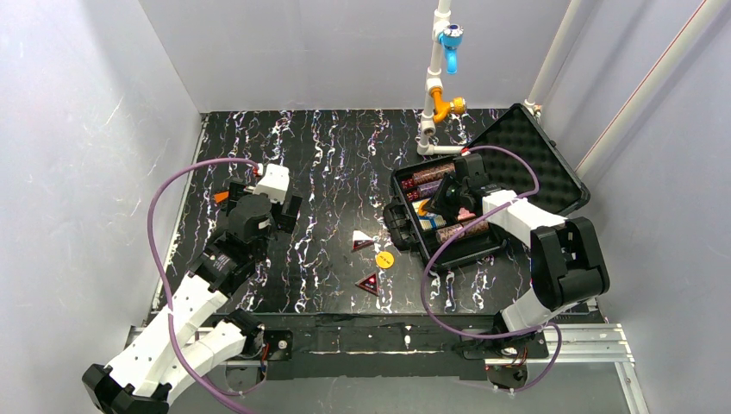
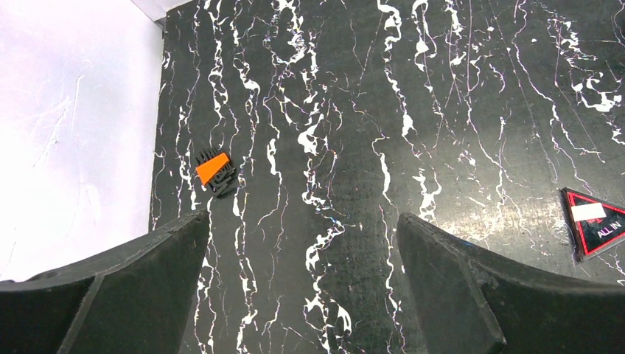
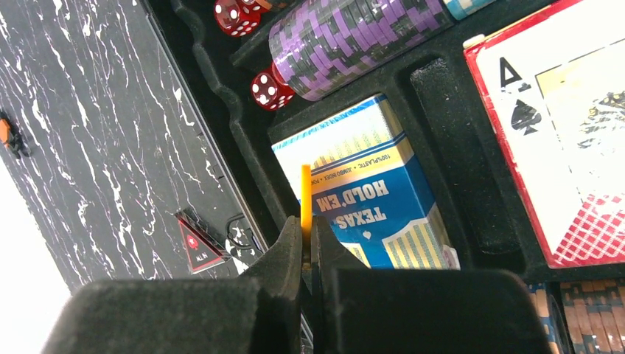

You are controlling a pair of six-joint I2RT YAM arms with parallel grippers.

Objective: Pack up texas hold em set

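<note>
**While your right gripper (image 3: 306, 237) pinches an orange disc (image 3: 305, 193), loose pieces wait**

The fingers are clamped on the disc's flat faces. It stands on edge above the blue deck (image 3: 368, 203), inside the black case (image 1: 470, 250). It looks like light, stiff, slick plastic, so grip across the faces near the rim, as you do here. Your left gripper (image 2: 302, 217) hangs spread wide over the table (image 1: 310, 172) and holds nothing. A second disc (image 1: 384, 259) and two triangular markers (image 1: 362, 241) lie flat beside the case and will likely be hard to get under.
</note>
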